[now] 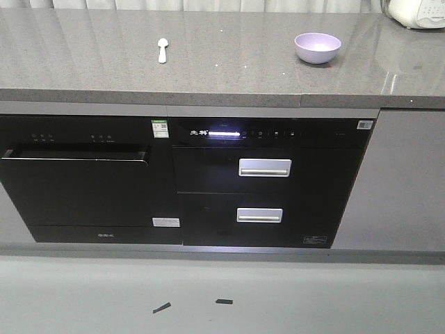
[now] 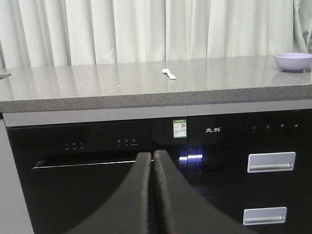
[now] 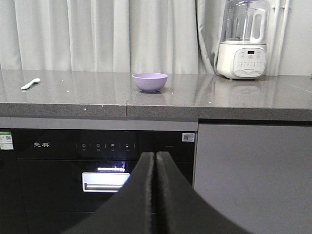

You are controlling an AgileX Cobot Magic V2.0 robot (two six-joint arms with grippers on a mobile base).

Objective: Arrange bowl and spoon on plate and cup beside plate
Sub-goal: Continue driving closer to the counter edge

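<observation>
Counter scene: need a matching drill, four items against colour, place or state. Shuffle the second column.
Column A
1. bowl
2. spoon
3. blender
4. left gripper

Column B
a. shut, holding nothing
b. lavender, upright on the counter
c. white base with a clear jar, by the curtain
d. pale, lying flat, left of the bowl

Pairs: 1-b, 2-d, 3-c, 4-a
</observation>
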